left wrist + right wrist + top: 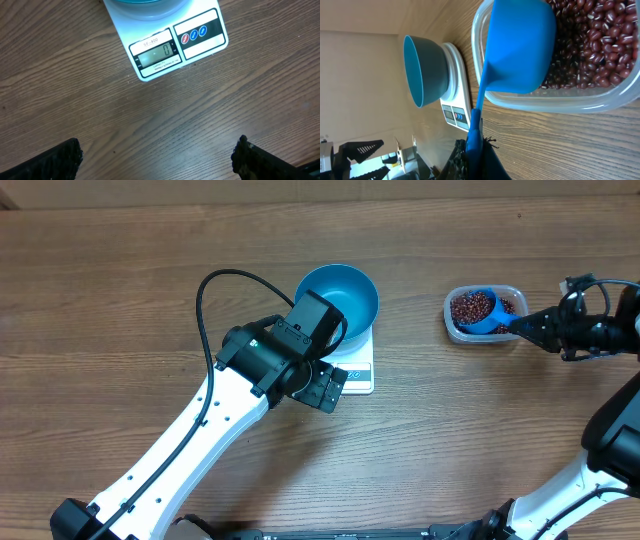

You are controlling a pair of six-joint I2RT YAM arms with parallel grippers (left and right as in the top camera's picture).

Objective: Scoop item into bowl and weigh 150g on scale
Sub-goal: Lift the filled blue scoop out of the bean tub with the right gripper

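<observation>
The bright blue bowl (pixel 340 298) stands empty on the white scale (pixel 358 372), whose display (pixel 156 54) reads 0. The bowl (pixel 422 67) and scale (pixel 457 95) also show in the right wrist view. My left gripper (pixel 326 387) hovers open over the table by the scale's front edge, its fingers (pixel 55 162) wide apart with nothing between them. My right gripper (pixel 530 326) is shut on the handle (pixel 477 125) of a small blue scoop (pixel 478 310). The scoop's cup is full of dark red beans (pixel 468 306) and sits in the clear tub (pixel 512 332) of beans (pixel 592 45).
The left arm (pixel 190 440) runs from the near left edge toward the scale, with a black cable (pixel 215 280) looping above it. The right arm (pixel 610 430) comes in from the right edge. Wood-grain table (pixel 120 300) lies all around.
</observation>
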